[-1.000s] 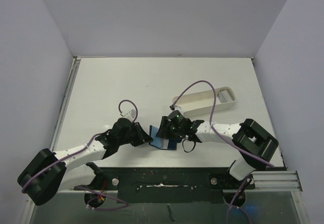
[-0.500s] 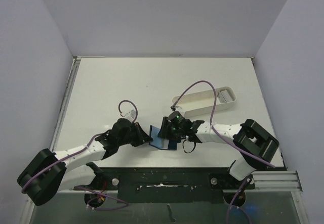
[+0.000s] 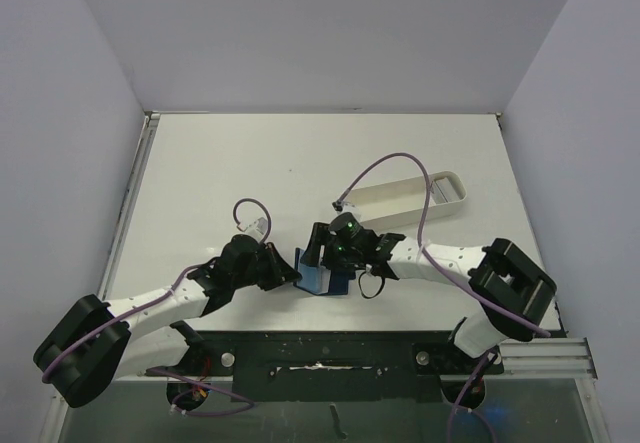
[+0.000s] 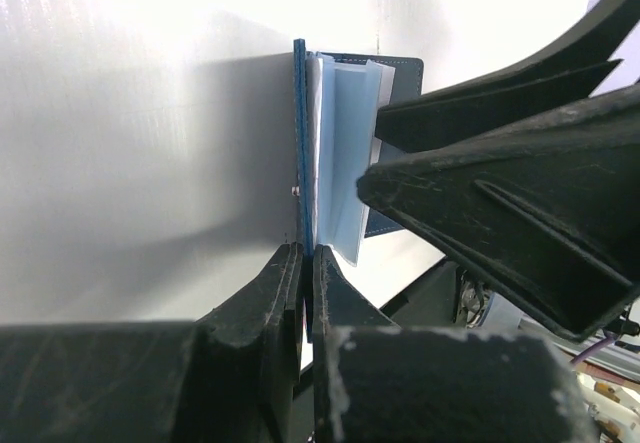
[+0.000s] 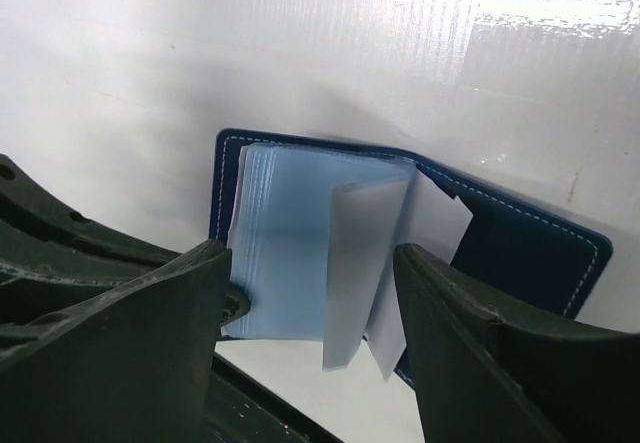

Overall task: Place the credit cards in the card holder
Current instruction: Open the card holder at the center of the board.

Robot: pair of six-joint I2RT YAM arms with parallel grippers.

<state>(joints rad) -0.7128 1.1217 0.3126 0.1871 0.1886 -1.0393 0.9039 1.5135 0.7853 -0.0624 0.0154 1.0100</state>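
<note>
your left gripper [image 4: 305,275] is clamped on the navy cover [image 4: 298,153] of the card holder [image 3: 320,277], its fingers [image 4: 270,303] pressed together with only that thin cover between them. the left wrist view sees the cover edge-on. the card holder sits open on the white table [image 3: 250,163], near the front edge about midway across, right between your two grippers. its light blue plastic sleeves [image 5: 300,223] are fanned out and one clear sleeve stands away from the stack. the other navy half [image 5: 540,253] is spread to the side and looks flat on the table. your right gripper [image 5: 308,288] is wide apart and gripping nothing, one finger on each side of the sleeves. the finger by the stack overlaps its lower corner, but contact can't be told. the long white tray [image 3: 405,198] lies well apart behind the right arm, with the purple cable [image 3: 385,161] arcing over it.
</note>
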